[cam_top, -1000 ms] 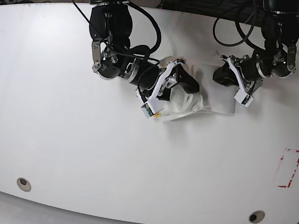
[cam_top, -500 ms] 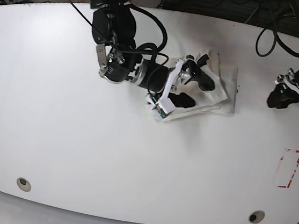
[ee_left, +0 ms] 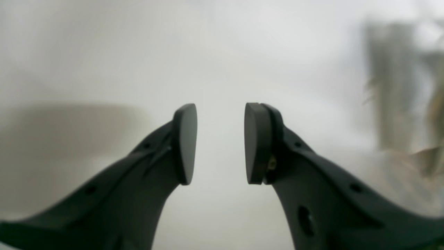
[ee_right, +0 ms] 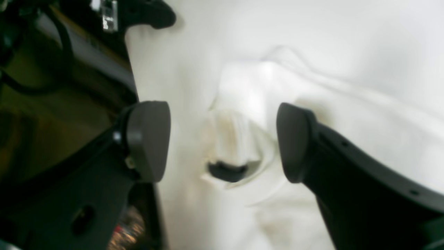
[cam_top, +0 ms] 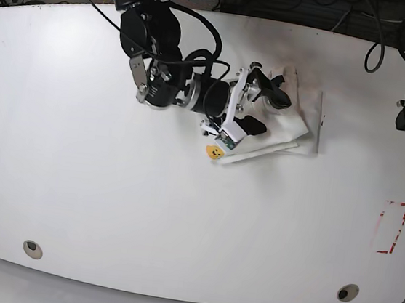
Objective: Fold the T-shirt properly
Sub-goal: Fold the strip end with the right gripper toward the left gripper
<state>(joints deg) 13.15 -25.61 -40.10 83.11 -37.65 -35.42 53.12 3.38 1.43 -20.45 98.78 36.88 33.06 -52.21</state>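
Apparently near the last fold, the T-shirt (cam_top: 294,122) lies bunched under the right gripper (cam_top: 262,108), jaws spread and empty, while the left gripper (ee_left: 220,142), parted and empty, hangs well aside; next comes flattening.

white table (cam_top: 75,181), red-outlined rectangle (cam_top: 390,227) near edge, dark cables (cam_top: 328,9) behind.

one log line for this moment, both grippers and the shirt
right gripper: open over folded white cotton T-shirt | left gripper: open, empty, at table edge
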